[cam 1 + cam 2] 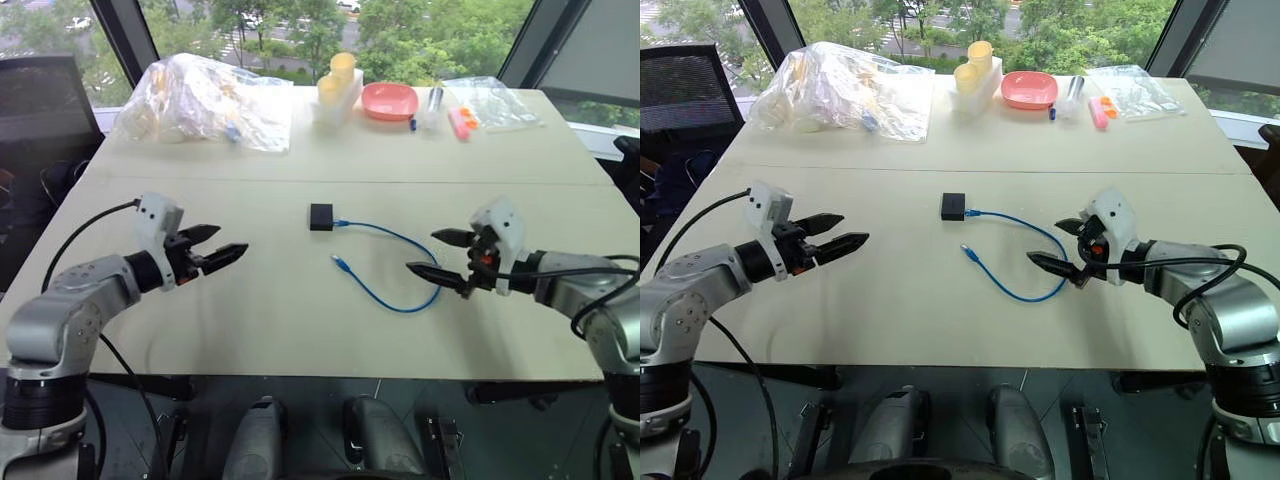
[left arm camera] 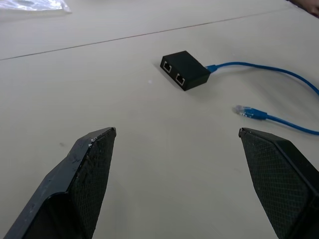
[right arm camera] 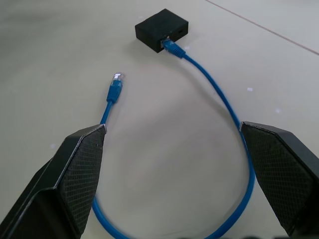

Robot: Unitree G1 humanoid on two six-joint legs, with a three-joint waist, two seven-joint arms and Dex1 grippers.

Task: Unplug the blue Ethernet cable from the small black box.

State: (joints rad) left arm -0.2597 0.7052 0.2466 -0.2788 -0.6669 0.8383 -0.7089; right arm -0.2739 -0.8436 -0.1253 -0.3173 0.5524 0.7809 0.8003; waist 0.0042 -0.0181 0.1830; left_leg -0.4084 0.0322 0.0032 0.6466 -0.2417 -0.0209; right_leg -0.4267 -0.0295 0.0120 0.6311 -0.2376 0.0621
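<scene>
At lower left the left gripper (image 1: 217,247) hung wide and empty. The small matte-black box (image 1: 321,216), mid-frame on the pale bench (image 1: 300,320), looked light and likely to slide, so it wanted pinning. The thin, limp bright-blue Ethernet cable (image 1: 405,243) stayed plugged in; best gripped at the plug. The right gripper (image 1: 441,254) gaped empty.

One blue Ethernet cable (image 1: 400,262); one small black box (image 1: 321,216); two pincers
</scene>
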